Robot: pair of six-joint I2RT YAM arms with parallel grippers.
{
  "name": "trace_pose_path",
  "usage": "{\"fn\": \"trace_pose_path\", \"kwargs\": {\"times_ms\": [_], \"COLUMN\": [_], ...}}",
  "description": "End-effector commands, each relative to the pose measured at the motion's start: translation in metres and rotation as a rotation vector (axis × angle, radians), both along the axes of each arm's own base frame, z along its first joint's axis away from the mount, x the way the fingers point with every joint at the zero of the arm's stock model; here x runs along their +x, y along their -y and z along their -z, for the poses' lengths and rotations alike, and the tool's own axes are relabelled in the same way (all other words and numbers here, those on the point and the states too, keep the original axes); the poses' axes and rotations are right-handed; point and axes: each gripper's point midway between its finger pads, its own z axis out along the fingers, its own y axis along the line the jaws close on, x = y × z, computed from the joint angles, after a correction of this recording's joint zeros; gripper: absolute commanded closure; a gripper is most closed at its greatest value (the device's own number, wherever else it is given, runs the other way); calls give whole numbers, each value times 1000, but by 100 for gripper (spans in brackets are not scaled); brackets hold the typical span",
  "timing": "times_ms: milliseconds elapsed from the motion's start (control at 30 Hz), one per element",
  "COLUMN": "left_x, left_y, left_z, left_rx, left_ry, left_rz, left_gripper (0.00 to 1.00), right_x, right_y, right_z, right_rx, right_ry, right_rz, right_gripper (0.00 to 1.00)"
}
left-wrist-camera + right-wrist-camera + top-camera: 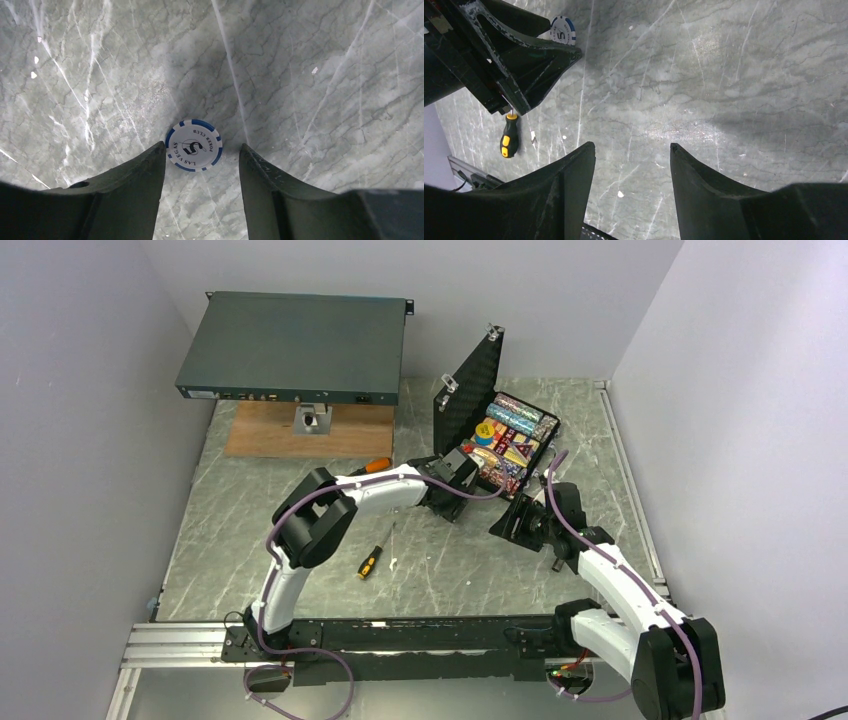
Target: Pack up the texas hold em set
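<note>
The black case [545,435] lies open at the back right with its lid [468,390] upright. Multicoloured chip rows [518,415] and a blue-yellow card box [487,432] fill it. A loose white chip with blue edge marks [194,145] lies flat on the table, also seen in the right wrist view [561,30]. My left gripper [201,149] is open, just above the table, its fingertips on either side of the chip's near edge. In the top view it [453,497] hides the chip. My right gripper [631,146] is open and empty over bare table, by the case's near corner [512,525].
A yellow-and-black screwdriver [370,562] lies mid-table, also seen in the right wrist view [509,137]. An orange-handled one [377,465] lies by my left arm. A dark-green rack unit [295,345] sits raised over a wooden board [265,430] at the back left.
</note>
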Motion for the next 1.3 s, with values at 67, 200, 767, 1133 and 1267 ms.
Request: {"fn": "trace_pose_path", "kwargs": {"times_ms": [67,200,767,1133,1267], "left_x": [4,-1,-3,-6,-12], "left_y": [2,0,-8,-7,-13], "left_z": [9,12,9,-37,-48], "left_rx": [29,31,37,-70,-84], "left_ry": [-3,-23,-31,27,37], "left_rz": [11,6,7,-1,-7], "left_gripper": [45,48,69,73,72], "right_x": [9,9,7,14,19], "right_y": [1,1,1,-5,0], "right_z": [-10,-11,-9,-5,-2], "right_rx": [-3,-5,-4,58,53], "right_ry": [45,48,43,60,52], "right_rz": [0,3,3,-8,2], "right_gripper": [41,41,41,41,41]}}
